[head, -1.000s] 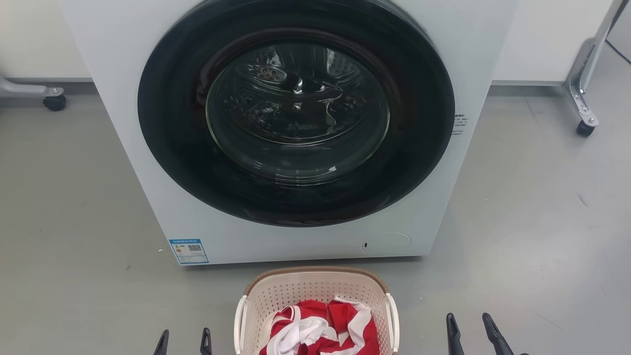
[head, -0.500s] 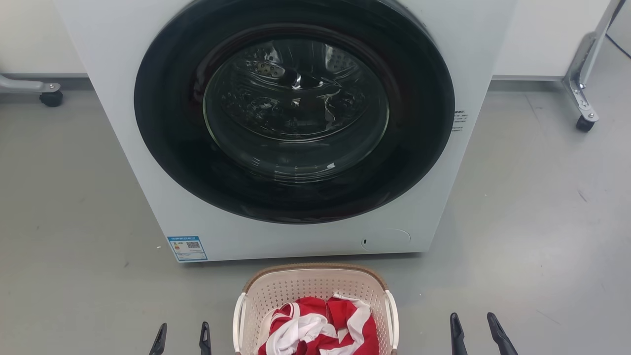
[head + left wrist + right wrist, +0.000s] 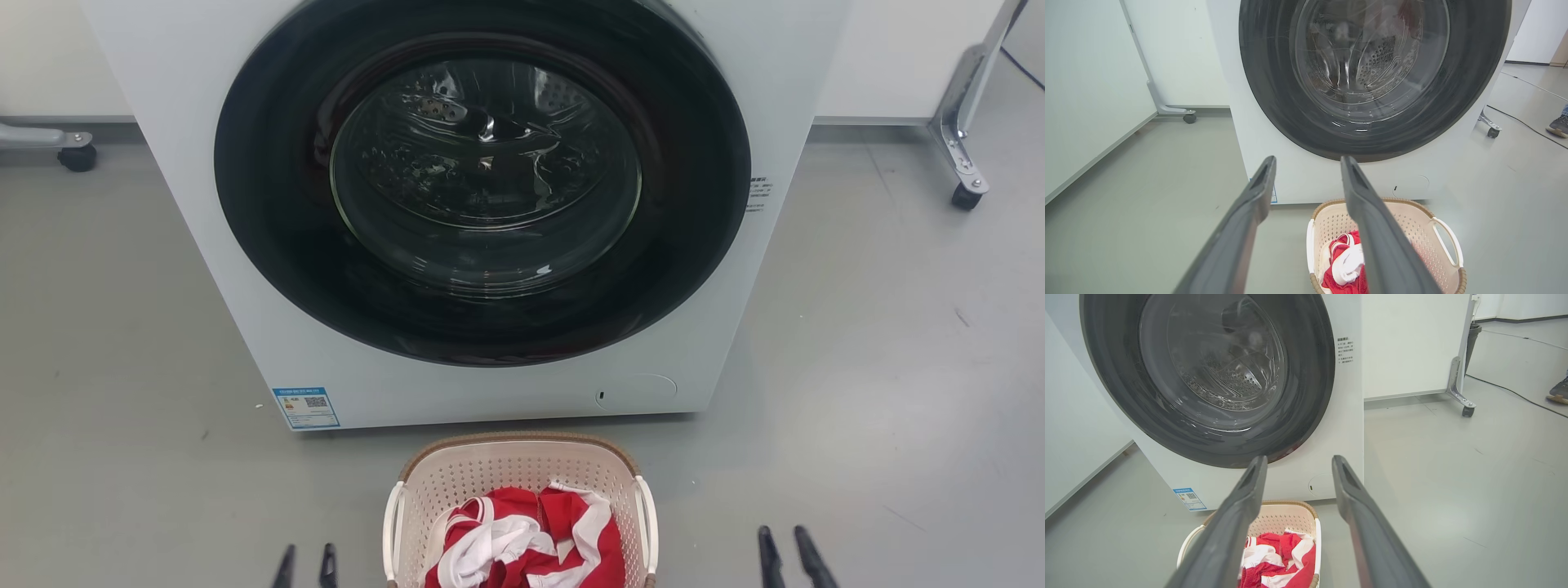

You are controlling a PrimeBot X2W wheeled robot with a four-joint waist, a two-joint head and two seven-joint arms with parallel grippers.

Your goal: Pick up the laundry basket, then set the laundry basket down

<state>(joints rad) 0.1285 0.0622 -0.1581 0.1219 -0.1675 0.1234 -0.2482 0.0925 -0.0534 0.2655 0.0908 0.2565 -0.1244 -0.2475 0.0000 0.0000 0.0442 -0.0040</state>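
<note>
The laundry basket [image 3: 516, 475] is cream perforated plastic with a brown rim and white side handles. It stands on the grey floor just in front of the washing machine. A red and white garment [image 3: 522, 545] lies inside it. My left gripper [image 3: 307, 565] is open to the basket's left and apart from it. My right gripper [image 3: 785, 547] is open further off to its right, holding nothing. In the left wrist view the left gripper [image 3: 1308, 163] hangs to the left of the basket [image 3: 1414, 228]. In the right wrist view the right gripper [image 3: 1299, 463] hangs to the right of the basket [image 3: 1284, 518].
A white washing machine [image 3: 457, 396] with its round dark door shut stands right behind the basket. Wheeled metal frame legs stand at the back left [image 3: 75, 155] and back right [image 3: 966, 194]. A person's shoe [image 3: 1559, 124] and a floor cable [image 3: 1515, 392] lie off to the right.
Both grippers' fingertips have sunk toward the bottom edge of the head view, and each pair shows closer together. The whole picture has shifted slightly, so the camera moved. The basket has stayed put.
</note>
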